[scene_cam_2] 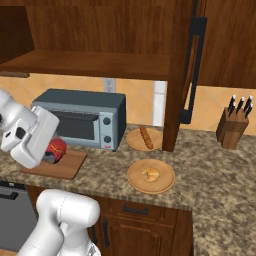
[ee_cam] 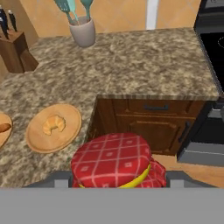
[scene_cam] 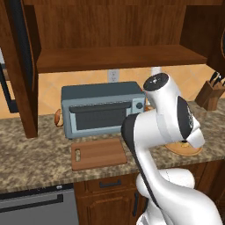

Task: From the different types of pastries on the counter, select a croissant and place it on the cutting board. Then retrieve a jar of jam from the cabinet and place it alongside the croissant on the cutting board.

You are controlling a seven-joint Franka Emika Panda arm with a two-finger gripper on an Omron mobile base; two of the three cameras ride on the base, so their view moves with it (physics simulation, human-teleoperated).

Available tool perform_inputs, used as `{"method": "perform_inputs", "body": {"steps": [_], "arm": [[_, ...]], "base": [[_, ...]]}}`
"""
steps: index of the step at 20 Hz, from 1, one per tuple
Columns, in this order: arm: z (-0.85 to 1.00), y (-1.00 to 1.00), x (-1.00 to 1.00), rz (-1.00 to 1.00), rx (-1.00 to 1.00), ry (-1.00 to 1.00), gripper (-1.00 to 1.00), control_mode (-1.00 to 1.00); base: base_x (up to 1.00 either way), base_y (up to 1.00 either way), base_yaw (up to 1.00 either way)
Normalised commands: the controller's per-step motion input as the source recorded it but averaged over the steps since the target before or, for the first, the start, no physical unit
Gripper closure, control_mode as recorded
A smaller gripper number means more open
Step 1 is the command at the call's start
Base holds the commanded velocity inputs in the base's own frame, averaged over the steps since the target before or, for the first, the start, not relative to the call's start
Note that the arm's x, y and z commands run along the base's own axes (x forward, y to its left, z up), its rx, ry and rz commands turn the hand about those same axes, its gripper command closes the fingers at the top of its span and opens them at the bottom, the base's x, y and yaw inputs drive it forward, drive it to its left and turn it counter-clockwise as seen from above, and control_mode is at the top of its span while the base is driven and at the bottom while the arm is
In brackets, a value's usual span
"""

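My gripper (scene_cam_2: 52, 153) is shut on the jar of jam (scene_cam_2: 56, 148), a squat dark-red jar with a red checked lid (ee_cam: 112, 159). It hangs in the air, well clear of the reddish cutting board (scene_cam_2: 61, 168). In the left base view the board (scene_cam: 97, 153) lies in front of the toaster oven, and its right end shows just beside my arm. The golden croissant (scene_cam_2: 150, 174) rests on a round tan plate (scene_cam_2: 165, 185), right of the board on the granite counter (scene_cam_2: 215, 170). It also shows in the hand view (ee_cam: 53, 124).
A grey toaster oven (scene_cam: 102, 107) stands behind the board. A long loaf (scene_cam_2: 145, 137) lies on a second round plate. The cabinet shelf (scene_cam: 114, 57) and open door (scene_cam_2: 186, 75) hang overhead. A knife block (scene_cam_2: 232, 128) and utensil cup (ee_cam: 83, 31) stand further right.
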Motion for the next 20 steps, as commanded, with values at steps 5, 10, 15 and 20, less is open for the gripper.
{"method": "perform_inputs", "body": {"steps": [5,10,15,20], "arm": [[-0.41,0.0,0.33,-0.06,0.02,0.06,1.0,-1.0],[-0.55,0.12,0.69,-0.01,0.0,0.0,1.0,-1.0],[-0.62,0.26,0.52,0.0,0.0,-0.13,1.0,-1.0],[-0.52,0.25,0.65,0.0,-0.01,-0.11,1.0,-1.0]], "base": [[0.0,0.0,0.0],[0.0,0.0,0.0],[0.0,0.0,0.0],[0.0,0.0,0.0]]}}
